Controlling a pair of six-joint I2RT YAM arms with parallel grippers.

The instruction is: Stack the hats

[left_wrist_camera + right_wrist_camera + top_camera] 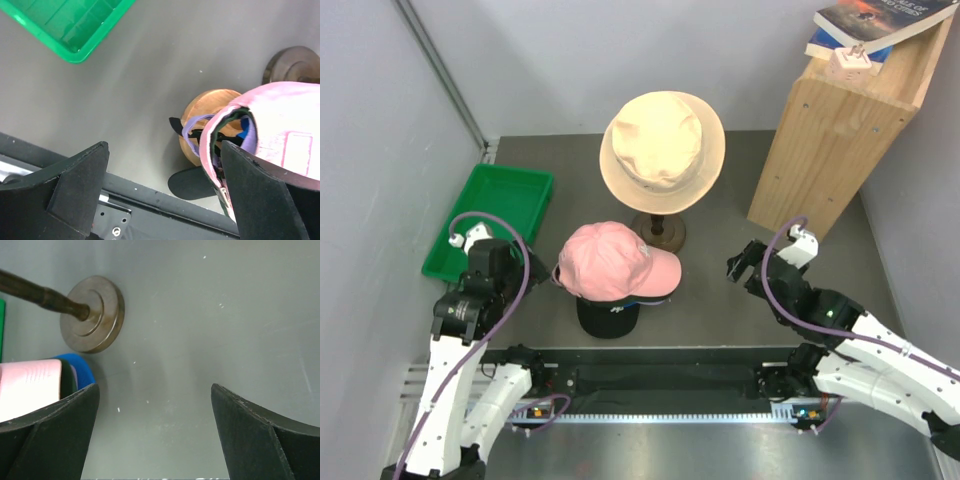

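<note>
Left gripper point(165, 192): I am seeing its jaws standing wide with nothing between them. One finger point(265, 195) is sitting right against the back edge of the pile, and I cannot tell whether it is touching.
Right gripper point(155, 432): I am seeing it spread wide over bare table point(200, 315), gripping nothing, well to the right of the pile.
Pink cap point(615, 262): it is lying on top of the pile, brim pointing right, just in front of the stand base point(660, 233).
Black cap point(608, 318): it is sitting at the bottom, mostly covered.
Blue cap point(80, 367): I am only catching a sliver of its brim under the pink one.
Lavender cap point(192, 131): only its strap and rim are showing at the back, and the layers between are too bunched to sort out.
Wooden form point(205, 105): it is peeking out beneath the caps, largely hidden.
Cream bucket hat point(662, 150): it is covering the top of its stand.
Green tray point(490, 215): its near corner is hiding behind the left arm.
</note>
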